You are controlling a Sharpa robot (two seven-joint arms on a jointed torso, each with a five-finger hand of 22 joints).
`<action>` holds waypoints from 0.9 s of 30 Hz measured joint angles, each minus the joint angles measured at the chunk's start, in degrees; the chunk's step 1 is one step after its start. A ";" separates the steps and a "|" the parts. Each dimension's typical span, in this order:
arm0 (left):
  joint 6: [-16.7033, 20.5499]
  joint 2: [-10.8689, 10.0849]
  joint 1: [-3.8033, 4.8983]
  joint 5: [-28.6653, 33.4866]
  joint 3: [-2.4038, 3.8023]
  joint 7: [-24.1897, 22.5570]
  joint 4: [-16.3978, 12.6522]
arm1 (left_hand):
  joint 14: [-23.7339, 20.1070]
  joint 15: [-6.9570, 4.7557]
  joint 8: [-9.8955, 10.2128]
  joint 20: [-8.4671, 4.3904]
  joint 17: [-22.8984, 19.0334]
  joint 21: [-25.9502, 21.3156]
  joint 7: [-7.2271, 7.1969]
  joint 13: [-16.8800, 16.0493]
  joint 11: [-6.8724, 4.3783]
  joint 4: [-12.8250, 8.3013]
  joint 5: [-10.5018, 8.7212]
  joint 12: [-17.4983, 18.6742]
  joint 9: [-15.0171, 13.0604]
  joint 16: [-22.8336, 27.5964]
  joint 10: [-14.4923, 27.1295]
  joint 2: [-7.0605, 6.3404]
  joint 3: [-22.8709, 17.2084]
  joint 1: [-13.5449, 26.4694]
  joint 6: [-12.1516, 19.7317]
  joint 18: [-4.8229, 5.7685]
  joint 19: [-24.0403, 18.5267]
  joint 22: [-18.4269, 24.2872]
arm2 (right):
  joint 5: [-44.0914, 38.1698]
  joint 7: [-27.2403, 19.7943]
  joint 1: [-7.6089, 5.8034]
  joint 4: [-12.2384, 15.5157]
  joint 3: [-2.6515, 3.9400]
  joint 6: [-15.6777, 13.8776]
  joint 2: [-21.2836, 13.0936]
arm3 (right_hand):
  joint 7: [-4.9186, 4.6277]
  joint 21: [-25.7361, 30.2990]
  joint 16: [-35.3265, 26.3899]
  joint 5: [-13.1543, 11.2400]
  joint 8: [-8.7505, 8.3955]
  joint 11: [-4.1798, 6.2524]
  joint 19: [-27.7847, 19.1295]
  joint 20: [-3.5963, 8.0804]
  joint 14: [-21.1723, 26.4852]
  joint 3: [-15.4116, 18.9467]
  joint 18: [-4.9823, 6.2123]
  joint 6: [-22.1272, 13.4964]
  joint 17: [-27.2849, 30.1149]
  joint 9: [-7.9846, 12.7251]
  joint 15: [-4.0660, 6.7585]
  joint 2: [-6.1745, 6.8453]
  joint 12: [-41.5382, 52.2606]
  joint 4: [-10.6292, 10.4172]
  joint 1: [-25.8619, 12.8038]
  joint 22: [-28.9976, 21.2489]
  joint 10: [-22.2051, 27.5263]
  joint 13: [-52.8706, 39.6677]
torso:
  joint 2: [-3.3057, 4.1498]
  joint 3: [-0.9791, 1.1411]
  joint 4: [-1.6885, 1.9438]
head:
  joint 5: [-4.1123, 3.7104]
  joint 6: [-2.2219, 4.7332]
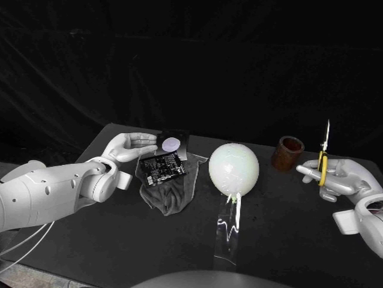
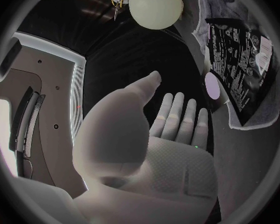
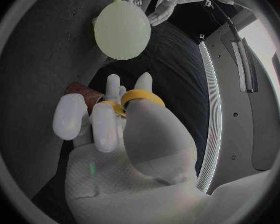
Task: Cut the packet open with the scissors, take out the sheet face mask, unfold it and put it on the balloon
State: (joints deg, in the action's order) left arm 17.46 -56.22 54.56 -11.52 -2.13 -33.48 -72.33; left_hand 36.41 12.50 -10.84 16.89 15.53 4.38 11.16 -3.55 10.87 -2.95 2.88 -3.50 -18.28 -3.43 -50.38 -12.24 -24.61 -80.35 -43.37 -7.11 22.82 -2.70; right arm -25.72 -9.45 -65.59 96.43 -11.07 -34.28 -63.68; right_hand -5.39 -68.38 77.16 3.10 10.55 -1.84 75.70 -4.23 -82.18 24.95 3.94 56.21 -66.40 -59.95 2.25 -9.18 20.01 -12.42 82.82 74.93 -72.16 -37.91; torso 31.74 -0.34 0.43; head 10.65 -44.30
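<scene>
You've got the right hand (image 1: 338,177) gripping the yellow-handled scissors (image 1: 323,161) blades-up, wide of the balloon (image 1: 234,168) and brown cup (image 1: 287,153), likely so nothing gets poked, with the left hand (image 1: 129,147) released and flat-fingered by the packet (image 1: 163,166) on a grey sheet (image 1: 170,195) near the table's (image 1: 304,240) far-left edge, and the balloon between them.

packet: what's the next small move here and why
Probably close the left hand on the packet at its edge and lift it. Its fingers lie straight beside the packet, not plainly gripping it, while the right hand holds the scissors, blades up, on the far side of the balloon. The packet likely needs steadying before any cut.
</scene>
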 measured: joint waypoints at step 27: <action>-3.82 4.61 9.05 3.61 0.10 3.90 -1.61 | 22.67 -5.83 -2.13 -4.19 4.58 15.49 1.54 -0.28 -1.66 -0.85 0.00 -3.17 0.63 -9.82 -11.90 4.07 -0.63 -1.49 -6.09 -3.15 30.02 -7.49 | -7.55 12.09 -6.21 -1.81 0.05 4.04 4.28 | 1.04 -2.72 0.41 0.00 -2.00 -0.44 2.10 0.65 -1.07 0.03 0.87 2.50 -1.34 1.87 0.83 0.89 -2.78 5.44 3.76 -0.02 -0.43 4.04 | -0.18 0.07 -0.10 | -7.27 4.95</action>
State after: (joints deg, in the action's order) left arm 13.64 -51.61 63.61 -7.92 -2.04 -29.58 -73.94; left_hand 59.09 6.67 -12.97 12.71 20.11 19.87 12.70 -3.84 9.20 -3.79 2.88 -6.67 -17.65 -13.26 -62.28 -8.17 -25.24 -81.84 -49.46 -10.26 52.84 -10.18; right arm -33.27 2.64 -71.80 94.62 -11.03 -30.24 -59.39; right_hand -4.35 -71.10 77.56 3.10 8.55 -2.28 77.80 -3.58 -83.24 24.98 4.81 58.71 -67.73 -58.07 3.08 -8.29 17.23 -6.99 86.58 74.91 -72.59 -33.87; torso 31.56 -0.26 0.34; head 3.38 -39.35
